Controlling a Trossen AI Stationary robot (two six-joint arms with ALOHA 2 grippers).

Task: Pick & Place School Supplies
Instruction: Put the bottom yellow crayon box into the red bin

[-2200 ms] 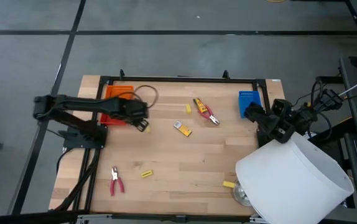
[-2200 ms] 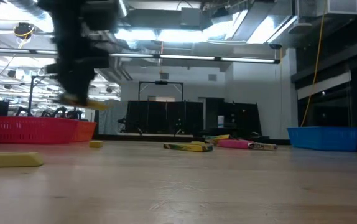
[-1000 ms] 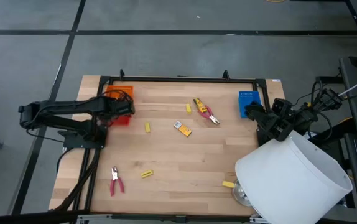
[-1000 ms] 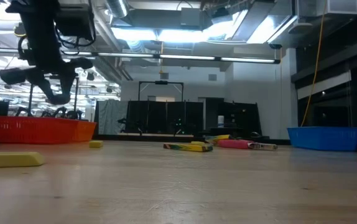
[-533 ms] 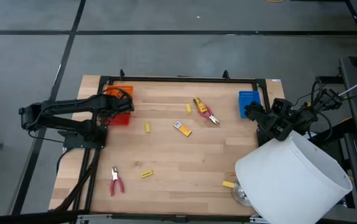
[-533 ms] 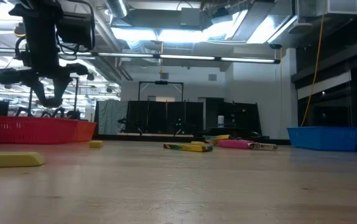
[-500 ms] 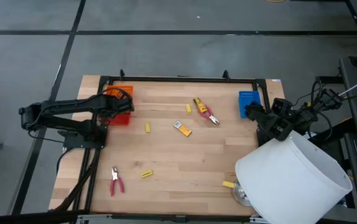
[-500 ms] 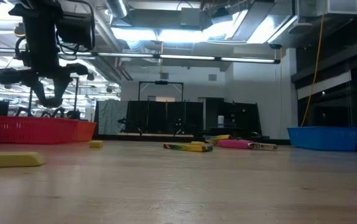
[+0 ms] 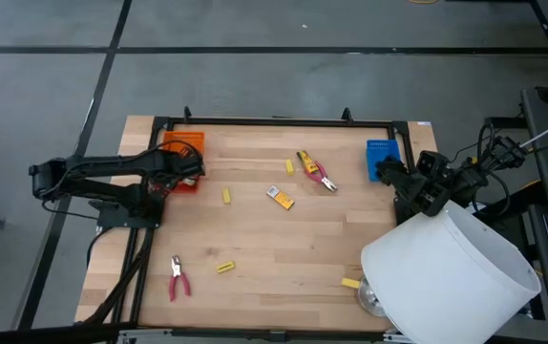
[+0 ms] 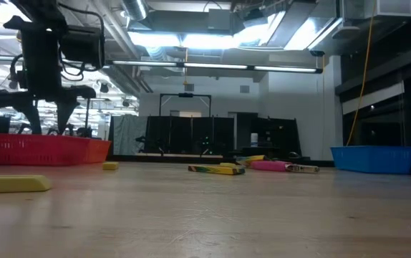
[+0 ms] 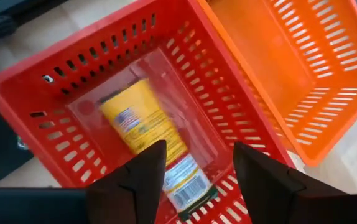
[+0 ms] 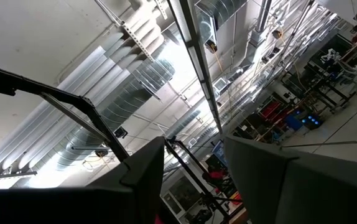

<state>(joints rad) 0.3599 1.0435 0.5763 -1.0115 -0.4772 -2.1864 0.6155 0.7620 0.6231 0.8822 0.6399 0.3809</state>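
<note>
Red-orange tray [image 9: 186,182] at the wooden table's [image 9: 274,244] left edge, blue tray [image 9: 381,156] right, big white cylinder [image 9: 451,277] nearby.

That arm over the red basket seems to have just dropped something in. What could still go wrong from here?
The left pincer hangs open above the red basket, with a yellow pack lying inside. If the arm dips while pulling away, its fingers might catch the basket wall and drag it.

Many items are left on the table, such as a tiny yellow block; pieces so small could slip from a grasp.

The big white cylinder hides a corner of the table in the high view.
</note>
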